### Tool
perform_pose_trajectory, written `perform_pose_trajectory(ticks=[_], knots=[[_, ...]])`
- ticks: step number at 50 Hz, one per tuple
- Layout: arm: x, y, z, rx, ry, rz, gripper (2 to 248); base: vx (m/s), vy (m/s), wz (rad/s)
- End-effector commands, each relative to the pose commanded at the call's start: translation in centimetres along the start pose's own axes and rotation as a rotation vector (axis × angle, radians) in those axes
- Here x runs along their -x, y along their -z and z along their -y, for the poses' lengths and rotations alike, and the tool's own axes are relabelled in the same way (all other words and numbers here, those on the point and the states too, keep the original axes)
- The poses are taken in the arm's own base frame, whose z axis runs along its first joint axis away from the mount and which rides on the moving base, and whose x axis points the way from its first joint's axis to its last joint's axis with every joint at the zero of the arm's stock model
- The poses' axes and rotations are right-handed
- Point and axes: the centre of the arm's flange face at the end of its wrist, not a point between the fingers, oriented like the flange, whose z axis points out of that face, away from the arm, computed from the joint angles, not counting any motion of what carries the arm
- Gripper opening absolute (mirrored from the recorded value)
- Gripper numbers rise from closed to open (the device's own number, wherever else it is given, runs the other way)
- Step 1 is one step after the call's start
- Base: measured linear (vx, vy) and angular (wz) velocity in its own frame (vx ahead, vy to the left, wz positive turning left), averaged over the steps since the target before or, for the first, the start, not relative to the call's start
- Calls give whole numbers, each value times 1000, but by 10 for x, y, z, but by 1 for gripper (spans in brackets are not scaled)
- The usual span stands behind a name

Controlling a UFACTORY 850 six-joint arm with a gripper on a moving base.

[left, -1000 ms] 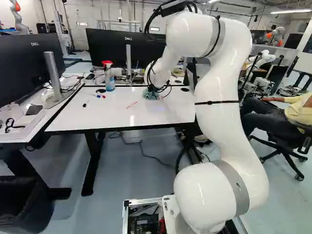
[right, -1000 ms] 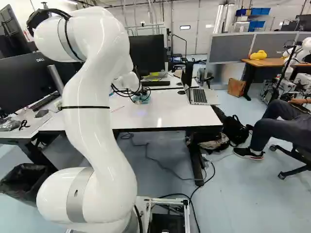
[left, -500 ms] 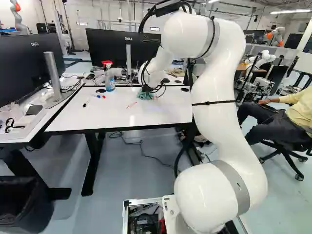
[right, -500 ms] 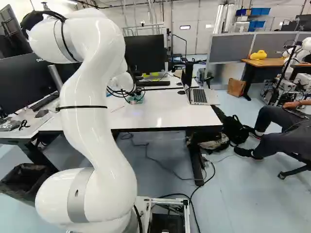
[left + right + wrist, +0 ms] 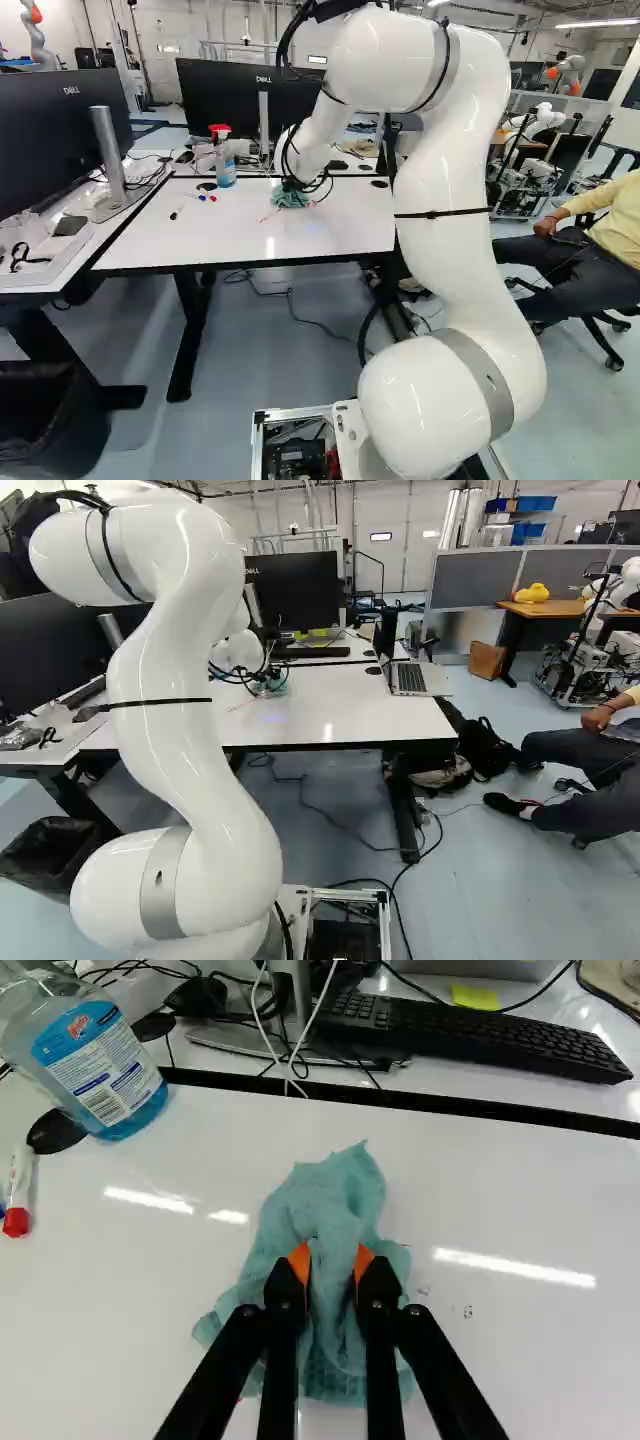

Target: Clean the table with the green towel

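The green towel (image 5: 330, 1185) lies bunched on the white table's (image 5: 200, 245) far half, pinched between both orange-padded fingers of the gripper (image 5: 291, 185). A red mark (image 5: 267, 216) shows just left. Farther left stands a spray bottle (image 5: 225, 165); well right, an open laptop (image 5: 408, 678). A keyboard (image 5: 480, 1038) lies beyond the table's far edge.

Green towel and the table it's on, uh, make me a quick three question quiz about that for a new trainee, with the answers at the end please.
1. What is the gripper shut on?
A: a marker
B: the green towel
C: a keyboard

2. True or false: the spray bottle stands upright on the table.

3. Fill in the blank: in the right base view, an open ____ also stands on the table.

Key: 1 B; 2 true; 3 laptop.
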Motion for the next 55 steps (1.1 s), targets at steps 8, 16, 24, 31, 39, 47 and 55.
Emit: perform_pose_trajectory(ticks=[8,16,24,31,39,47,55], knots=[[8,11,-2,3,-3,10,65,0,0,0],[14,19,-12,14,-13,17,65,0,0,0],[17,22,-25,30,-27,20,65,0,0,0],[19,25,-36,43,-40,22,65,0,0,0],[21,28,-49,59,-55,24,65,0,0,0],[23,31,-62,76,-71,25,65,0,0,0],[25,33,-76,92,-86,26,65,0,0,0]])
